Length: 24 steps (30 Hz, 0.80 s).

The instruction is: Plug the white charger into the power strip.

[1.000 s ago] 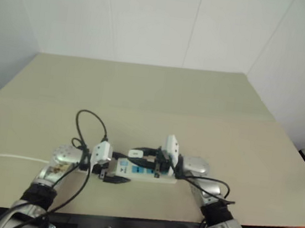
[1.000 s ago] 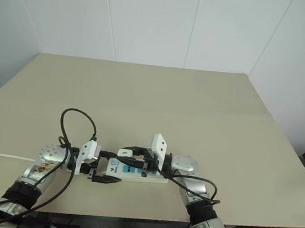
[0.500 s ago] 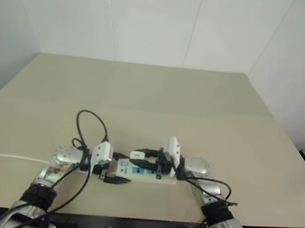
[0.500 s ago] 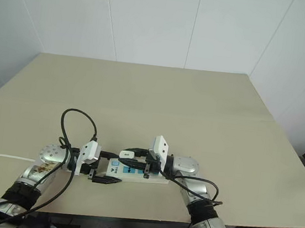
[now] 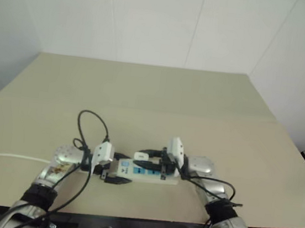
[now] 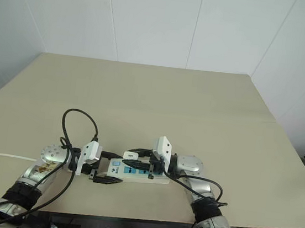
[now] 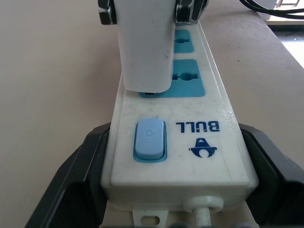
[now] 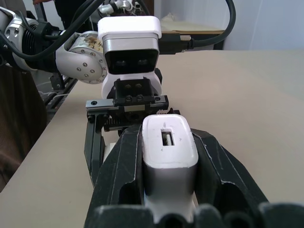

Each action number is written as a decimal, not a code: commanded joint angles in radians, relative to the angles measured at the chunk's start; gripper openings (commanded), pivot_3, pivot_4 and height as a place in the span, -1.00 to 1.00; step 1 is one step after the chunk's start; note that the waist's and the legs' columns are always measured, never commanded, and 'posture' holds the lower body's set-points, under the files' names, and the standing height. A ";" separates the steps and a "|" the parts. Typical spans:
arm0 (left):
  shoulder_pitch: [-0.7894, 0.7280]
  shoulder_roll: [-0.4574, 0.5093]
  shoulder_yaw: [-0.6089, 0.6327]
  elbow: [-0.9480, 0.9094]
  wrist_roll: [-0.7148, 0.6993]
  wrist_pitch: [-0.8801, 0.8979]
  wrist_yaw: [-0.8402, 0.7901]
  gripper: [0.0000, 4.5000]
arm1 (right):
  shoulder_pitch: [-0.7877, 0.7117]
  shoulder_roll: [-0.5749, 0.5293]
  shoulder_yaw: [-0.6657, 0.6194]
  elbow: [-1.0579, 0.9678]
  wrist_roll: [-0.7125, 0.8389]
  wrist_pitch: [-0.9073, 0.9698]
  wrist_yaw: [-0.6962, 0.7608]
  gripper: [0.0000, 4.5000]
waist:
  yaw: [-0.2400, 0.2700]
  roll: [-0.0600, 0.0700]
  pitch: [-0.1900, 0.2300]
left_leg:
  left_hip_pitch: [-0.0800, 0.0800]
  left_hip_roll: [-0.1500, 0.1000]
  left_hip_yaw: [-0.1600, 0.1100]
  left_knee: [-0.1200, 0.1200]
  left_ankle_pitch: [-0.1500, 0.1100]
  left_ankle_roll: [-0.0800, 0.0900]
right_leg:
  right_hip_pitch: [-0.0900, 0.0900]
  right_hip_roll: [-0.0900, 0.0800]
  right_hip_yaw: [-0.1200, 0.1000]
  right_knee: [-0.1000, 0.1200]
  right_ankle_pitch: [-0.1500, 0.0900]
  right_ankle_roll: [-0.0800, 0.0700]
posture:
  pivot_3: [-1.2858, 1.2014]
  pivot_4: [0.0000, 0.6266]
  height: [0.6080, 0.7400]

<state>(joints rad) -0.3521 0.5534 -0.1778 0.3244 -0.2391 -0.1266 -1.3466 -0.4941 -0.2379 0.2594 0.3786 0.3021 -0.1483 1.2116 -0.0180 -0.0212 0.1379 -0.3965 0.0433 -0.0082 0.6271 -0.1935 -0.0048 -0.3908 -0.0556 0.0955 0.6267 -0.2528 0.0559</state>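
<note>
Left eye view: the strip (image 5: 144, 172) lies flat on the beige worktop (image 5: 159, 101), near its front edge, between both arms. Left hand (image 5: 112, 177) is at the strip's left end, right hand (image 5: 145, 160) reaches over it from the right. A thin white cord (image 5: 2, 155) runs off to the left.

Left wrist view: left hand's black fingers (image 7: 71, 175) are pinching the strip's end w/ the blue switch (image 7: 150, 140). The charger (image 7: 145, 47) stands upright on the first blue socket, touching it; prongs not visible.

Right wrist view: right hand (image 8: 166, 142) is pinching the charger from both sides, fingers (image 8: 124, 166) pressed on its walls.
</note>
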 commanded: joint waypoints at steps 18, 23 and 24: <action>0.040 0.041 -0.004 -0.009 0.014 0.015 -0.012 0.47 | -0.045 0.024 0.061 0.108 -0.084 0.006 0.006 -0.48 | -0.024 0.000 0.000 | 0.007 0.002 0.000 -0.002 0.000 0.000 | 0.003 0.002 0.000 0.003 -0.002 -0.002 | 0.03 -0.52 1.00; 0.042 0.042 -0.002 -0.010 0.013 0.016 -0.010 0.47 | -0.044 0.011 0.055 0.120 -0.088 0.008 0.017 -0.48 | -0.025 -0.001 0.000 | 0.007 0.002 0.000 -0.002 0.000 0.000 | 0.003 0.002 0.000 0.003 -0.003 -0.001 | 0.03 -0.52 1.00; 0.042 0.041 -0.003 -0.011 0.014 0.016 -0.010 0.47 | -0.044 0.008 0.051 0.122 -0.086 0.010 0.019 -0.48 | -0.025 -0.001 0.000 | 0.007 0.002 0.000 -0.002 0.000 0.000 | 0.003 0.002 0.000 0.003 -0.003 -0.001 | 0.03 -0.52 1.00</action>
<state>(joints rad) -0.3319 0.5774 -0.1627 0.3211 -0.2468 -0.1254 -1.3448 -0.5545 -0.2035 0.2989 0.4525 0.2667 -0.1496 1.2244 -0.0428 -0.0219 0.1375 -0.3893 0.0457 -0.0078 0.6254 -0.1935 -0.0048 -0.3878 -0.0536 0.0960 0.6300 -0.2555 0.0546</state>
